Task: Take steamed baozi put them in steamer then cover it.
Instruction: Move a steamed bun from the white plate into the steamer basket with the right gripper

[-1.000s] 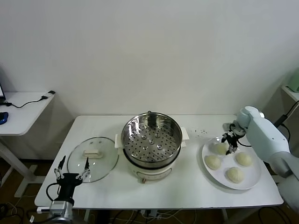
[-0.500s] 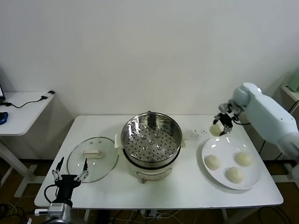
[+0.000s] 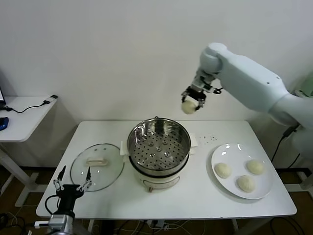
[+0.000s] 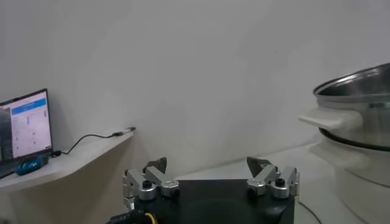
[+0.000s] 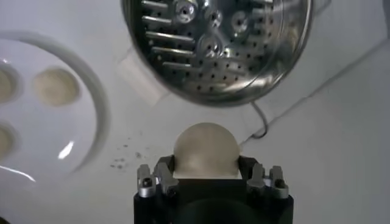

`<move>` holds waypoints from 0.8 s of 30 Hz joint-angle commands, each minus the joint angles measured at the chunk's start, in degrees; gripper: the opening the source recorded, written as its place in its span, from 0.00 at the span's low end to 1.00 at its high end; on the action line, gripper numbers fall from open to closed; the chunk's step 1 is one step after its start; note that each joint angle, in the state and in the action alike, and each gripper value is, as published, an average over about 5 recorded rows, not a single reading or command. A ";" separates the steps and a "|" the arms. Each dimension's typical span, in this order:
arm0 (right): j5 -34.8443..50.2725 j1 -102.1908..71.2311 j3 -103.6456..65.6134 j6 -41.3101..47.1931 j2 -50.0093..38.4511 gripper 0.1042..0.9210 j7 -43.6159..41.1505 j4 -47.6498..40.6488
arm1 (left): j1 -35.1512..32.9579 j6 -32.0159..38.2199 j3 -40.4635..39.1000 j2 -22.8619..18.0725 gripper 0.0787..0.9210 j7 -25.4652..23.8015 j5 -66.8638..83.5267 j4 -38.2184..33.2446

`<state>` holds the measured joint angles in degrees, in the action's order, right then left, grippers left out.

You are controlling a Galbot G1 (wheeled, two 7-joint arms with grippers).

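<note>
Right gripper [image 3: 188,102] way up in the air, clamped around one steamed baozi [image 3: 187,106], hanging above and beyond the steamer [image 3: 158,148] toward about 1 o'clock from its rim. From the right wrist view, same bun [image 5: 205,151] wedged snug between the fingers [image 5: 161,176], with the perforated steamer floor [image 5: 214,45] below and off to the side, not directly under.

Steamer sitting mid-worktop [image 3: 205,196], uncovered, nothing inside it. Three more baozi on the white plate [image 3: 222,185] at roughly 3 o'clock of the steamer: one at the plate's 9 o'clock [image 3: 222,170], one near 2 o'clock [image 3: 255,166], one at 6 o'clock [image 3: 245,183]. All apart from each other.

Cover [image 3: 97,166] lying flat on the worktop at 9 o'clock of the steamer, handle up, just beside the steamer's base.

Left gripper [image 3: 72,182] parked well up above the near edge of the worktop, around 7 o'clock of the cover, fingers spread wide and gripping nothing. Same spread fingers [image 4: 150,177] clear in the left wrist view, steamer side off in the background.
</note>
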<state>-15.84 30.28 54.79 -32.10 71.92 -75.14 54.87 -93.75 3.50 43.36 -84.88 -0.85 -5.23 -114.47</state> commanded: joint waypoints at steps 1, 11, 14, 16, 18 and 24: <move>-9.79 -3.22 2.90 -7.24 9.19 0.70 2.64 2.75 | -0.49 -0.20 0.11 0.16 0.88 -0.05 0.39 -0.62; -16.51 -11.16 1.90 -8.54 10.73 0.70 4.04 0.29 | -1.04 -0.13 0.08 0.27 0.88 0.18 0.56 -0.54; -17.46 -12.49 1.50 -8.82 11.05 0.70 4.24 -1.13 | -1.05 -0.16 0.17 0.27 0.88 0.34 0.72 -0.42; -17.80 -13.06 1.32 -8.90 11.19 0.70 4.34 -1.94 | -1.03 -0.17 0.18 0.27 0.88 0.36 0.73 -0.34; -18.04 -13.44 1.22 -8.95 11.30 0.70 4.46 -2.61 | -0.94 -0.22 0.16 0.23 0.88 0.35 0.71 -0.23; -19.41 -14.25 0.70 -9.14 11.61 0.71 4.98 -4.03 | -0.10 -0.61 -0.16 -0.80 0.88 0.31 0.35 -0.11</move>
<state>-31.94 18.46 55.82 -40.23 82.36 -70.78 52.50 -94.32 3.15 43.46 -84.90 -0.51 -4.70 -114.61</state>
